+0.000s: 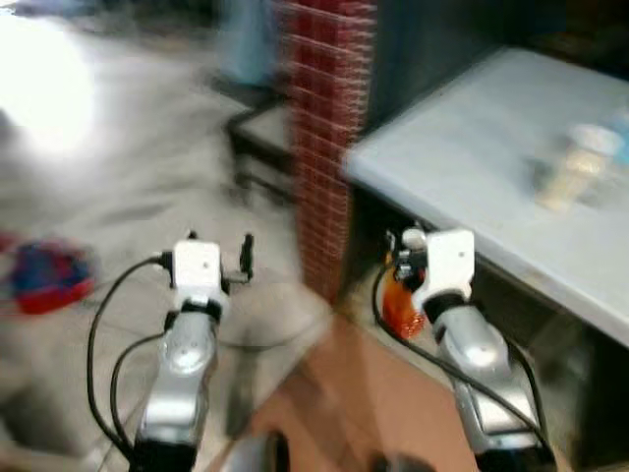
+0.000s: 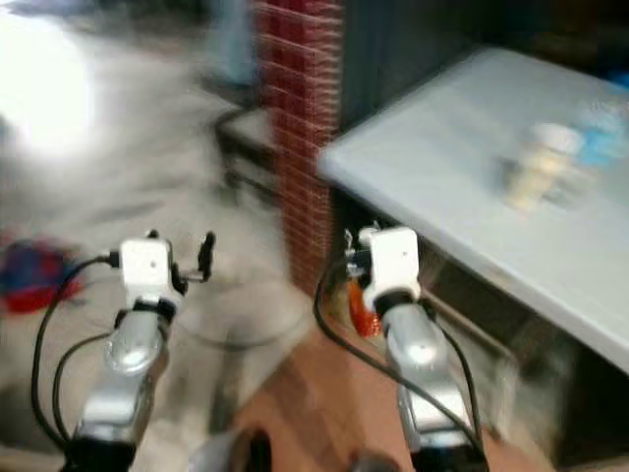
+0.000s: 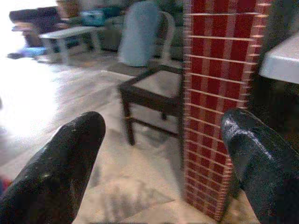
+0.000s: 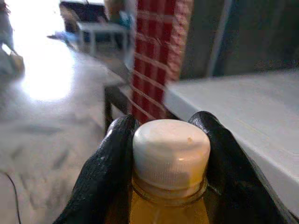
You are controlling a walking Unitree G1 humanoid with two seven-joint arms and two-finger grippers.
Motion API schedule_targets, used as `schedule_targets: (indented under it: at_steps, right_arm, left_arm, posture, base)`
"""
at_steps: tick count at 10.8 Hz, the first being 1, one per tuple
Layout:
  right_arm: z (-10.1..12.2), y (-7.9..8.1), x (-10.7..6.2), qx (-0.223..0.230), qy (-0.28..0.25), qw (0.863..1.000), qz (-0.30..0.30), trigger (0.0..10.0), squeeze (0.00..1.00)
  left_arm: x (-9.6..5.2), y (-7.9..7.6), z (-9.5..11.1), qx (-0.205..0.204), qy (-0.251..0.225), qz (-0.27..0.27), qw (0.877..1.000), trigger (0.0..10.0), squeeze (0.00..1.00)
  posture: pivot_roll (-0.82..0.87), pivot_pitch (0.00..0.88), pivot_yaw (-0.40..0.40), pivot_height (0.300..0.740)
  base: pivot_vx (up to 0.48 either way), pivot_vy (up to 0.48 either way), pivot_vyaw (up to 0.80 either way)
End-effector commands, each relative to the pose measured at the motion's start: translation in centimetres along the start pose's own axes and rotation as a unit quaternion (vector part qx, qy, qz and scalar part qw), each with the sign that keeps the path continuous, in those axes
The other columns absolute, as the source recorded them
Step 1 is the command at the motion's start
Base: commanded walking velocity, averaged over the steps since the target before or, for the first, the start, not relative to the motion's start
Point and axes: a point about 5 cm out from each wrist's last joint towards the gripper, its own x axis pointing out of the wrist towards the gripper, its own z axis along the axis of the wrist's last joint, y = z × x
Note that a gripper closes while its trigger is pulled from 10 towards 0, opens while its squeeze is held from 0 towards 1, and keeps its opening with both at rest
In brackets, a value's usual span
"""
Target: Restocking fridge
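— Well, gripped at the neck: right gripper (image 4: 169,154) clamped on the bottle (image 4: 170,186) of orange drink, one black finger (image 4: 105,177) on each side just under the white cap (image 4: 171,151). Held beside the near corner of the white table (image 1: 472,167), the gripper a little above its top.

— And the left gripper (image 1: 218,251)?

— Fingers (image 3: 51,172) spread wide with nothing between them, pointing past the red tiled pillar (image 3: 219,93) towards a dark wooden chair (image 3: 149,93).

— No fridge to aim for?

— None to be made out. Both head views smeared, probably from walking or turning. Hard to fix anything precisely.

— So what could go wrong?

— First, a slip. Thin hold on a narrow neck, full weight hanging below; a jolt mid-stride could let the bottle slide down or twist out, judging by how little of the pads meets it.

— And collisions?

— Likely enough. Bottle riding close to the table's near corner and edge; a turn toward that side could knock it against the rim. Pillar standing just ahead between the arms, chair beyond it on the left side, so a wide swing there risks a bump too.

— Anything on the table at stake?

— A pale container (image 1: 575,167), too blurred to name, well in from the near edge. Probably safe unless the table itself gets shoved.
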Motion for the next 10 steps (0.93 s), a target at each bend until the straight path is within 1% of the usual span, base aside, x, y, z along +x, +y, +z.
schedule_targets:
  at_steps: [1,3,4,5,6,8,9,10]
  right_arm:
    - [0.9,0.0,0.2,0.002,-0.022,1.0,-0.002,10.0,0.0]
    - [0.8,-0.3,0.2,0.0,-0.023,1.0,-0.009,10.0,0.0]
    - [0.6,-0.4,0.2,0.002,-0.02,1.0,-0.012,10.0,0.0]
    - [0.5,-0.3,0.1,0.005,-0.018,1.0,-0.01,10.0,0.0]
    - [0.4,-0.1,0.0,0.006,-0.017,1.0,-0.001,10.0,0.0]
    - [-0.2,-0.8,-0.4,0.031,-0.005,0.999,-0.028,10.0,0.0]
    - [-0.5,-0.9,-0.7,0.032,-0.008,0.999,-0.022,10.0,0.0]
    - [-1.1,-1.0,-0.8,0.026,0.005,0.999,-0.025,10.0,0.0]
  left_arm:
    - [0.4,0.0,0.5,0.01,-0.006,-0.003,1.0,10.0,0.0]
    - [0.3,0.1,0.5,0.009,-0.004,-0.002,1.0,10.0,0.0]
    - [0.3,0.1,0.5,0.009,-0.003,-0.001,1.0,10.0,0.0]
    - [0.3,0.1,0.5,0.01,-0.002,-0.001,1.0,10.0,0.0]
    - [0.3,0.1,0.5,0.01,-0.003,-0.003,1.0,10.0,0.0]
    - [0.3,0.0,0.5,0.009,-0.001,-0.002,1.0,10.0,0.0]
    - [0.4,0.0,0.5,0.009,-0.001,-0.002,1.0,10.0,0.0]
    - [0.5,-0.1,0.5,0.008,-0.001,-0.002,1.0,10.0,0.0]
  posture:
    - [-0.06,0.016,0.059,0.74]
    - [-0.06,0.017,0.06,0.74]
    - [-0.06,0.017,0.06,0.74]
    - [-0.06,0.017,0.06,0.74]
    - [-0.06,0.02,0.062,0.74]
    - [-0.06,0.02,0.061,0.74]
    - [-0.06,0.02,0.059,0.74]
    - [-0.06,0.02,0.057,0.74]
  base:
    - [0.0,0.0,0.8]
    - [0.0,0.0,0.8]
    - [-0.24,0.0,0.8]
    - [0.0,0.0,0.66]
    - [-0.24,0.0,0.42]
    - [-0.268,0.0,0.0]
    - [-0.285,0.0,0.0]
    - [-0.285,0.0,0.0]
